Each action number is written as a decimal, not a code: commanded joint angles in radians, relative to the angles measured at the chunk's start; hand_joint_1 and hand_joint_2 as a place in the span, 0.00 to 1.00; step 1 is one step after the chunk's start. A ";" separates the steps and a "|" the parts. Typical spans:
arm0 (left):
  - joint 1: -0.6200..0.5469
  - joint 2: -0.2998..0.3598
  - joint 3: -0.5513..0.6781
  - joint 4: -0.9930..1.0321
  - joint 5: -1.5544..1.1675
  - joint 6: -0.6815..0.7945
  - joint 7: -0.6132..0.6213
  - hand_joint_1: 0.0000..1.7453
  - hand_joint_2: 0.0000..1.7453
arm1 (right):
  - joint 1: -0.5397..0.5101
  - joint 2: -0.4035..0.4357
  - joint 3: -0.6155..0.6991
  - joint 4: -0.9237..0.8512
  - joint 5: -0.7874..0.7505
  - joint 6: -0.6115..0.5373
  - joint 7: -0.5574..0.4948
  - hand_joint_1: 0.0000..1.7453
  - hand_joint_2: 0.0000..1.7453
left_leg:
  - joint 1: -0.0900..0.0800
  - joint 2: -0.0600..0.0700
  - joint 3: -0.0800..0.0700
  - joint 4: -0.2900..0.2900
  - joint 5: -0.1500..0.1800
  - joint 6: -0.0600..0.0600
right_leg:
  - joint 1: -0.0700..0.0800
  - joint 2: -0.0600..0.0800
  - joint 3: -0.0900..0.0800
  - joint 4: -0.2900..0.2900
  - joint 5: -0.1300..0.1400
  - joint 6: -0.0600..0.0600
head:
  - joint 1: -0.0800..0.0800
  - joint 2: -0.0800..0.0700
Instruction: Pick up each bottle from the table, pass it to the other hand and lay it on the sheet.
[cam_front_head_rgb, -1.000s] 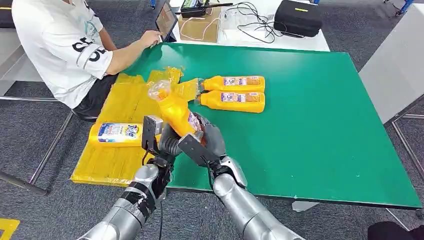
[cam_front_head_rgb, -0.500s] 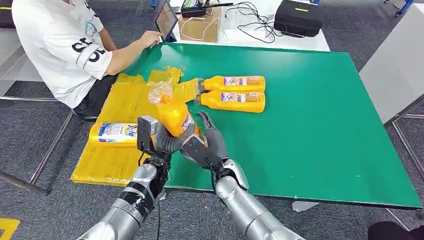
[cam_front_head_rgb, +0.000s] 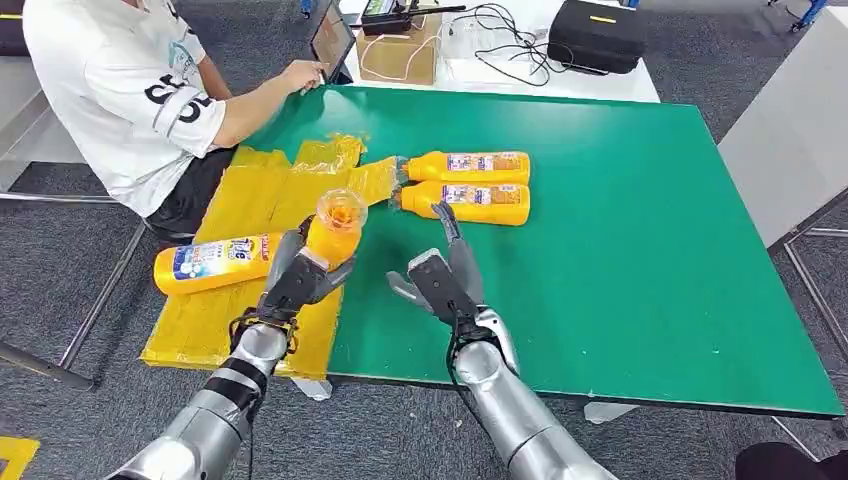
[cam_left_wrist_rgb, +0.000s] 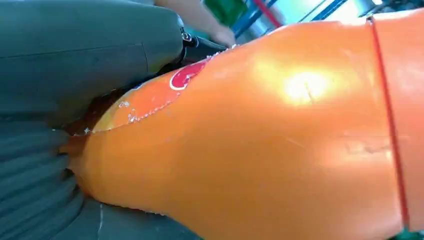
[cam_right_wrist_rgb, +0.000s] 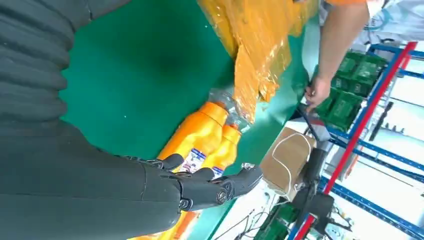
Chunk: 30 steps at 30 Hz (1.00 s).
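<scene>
- The held orange bottle (cam_front_head_rgb: 335, 228) sits in the left hand (cam_front_head_rgb: 295, 278), its clear cap end pointing up toward the camera, over the near part of the yellow sheet (cam_front_head_rgb: 262, 195).
- In the left wrist view the bottle's orange body (cam_left_wrist_rgb: 280, 135) lies tight against the grey thumb and palm, touching them.
- The left hand's fingers are wrapped around the lower body of this bottle and grip it.
- The right hand (cam_front_head_rgb: 445, 275) hovers over the green table (cam_front_head_rgb: 640, 230), just beside the left hand but apart from the held bottle; its fingers (cam_right_wrist_rgb: 220, 187) are spread and hold nothing.
- A bottle with a blue label (cam_front_head_rgb: 208, 264) lies on its side on the sheet, just beside the left hand.
- Two more orange bottles (cam_front_head_rgb: 470, 185) lie side by side on the table beyond the right hand, their caps at the sheet's edge.
- A person in a white shirt (cam_front_head_rgb: 120, 90) sits at the far left of the table, one hand at a tablet (cam_front_head_rgb: 330, 40).
</scene>
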 joint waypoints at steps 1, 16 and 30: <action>-0.068 0.116 -0.034 0.194 -0.201 0.073 -0.023 1.00 1.00 | -0.027 -0.019 -0.039 0.007 -0.018 0.023 -0.014 0.00 1.00 | 0.001 0.001 0.003 -0.001 -0.001 -0.001 | 0.001 0.001 0.003 -0.001 -0.001 -0.001 | 0.000 0.000; -0.038 0.107 -0.059 0.249 -0.313 0.056 -0.056 1.00 1.00 | -0.035 -0.021 -0.029 0.009 -0.026 0.045 -0.012 0.00 1.00 | 0.000 0.001 0.003 -0.001 -0.001 -0.001 | 0.001 0.000 0.003 0.000 -0.001 -0.001 | 0.000 0.000; -0.009 0.089 -0.021 0.199 -0.274 0.035 -0.086 1.00 1.00 | -0.031 -0.033 -0.032 -0.011 -0.029 0.048 -0.003 0.00 1.00 | 0.000 0.001 0.006 -0.001 -0.001 -0.001 | 0.001 0.000 0.006 -0.001 -0.001 -0.001 | 0.000 0.000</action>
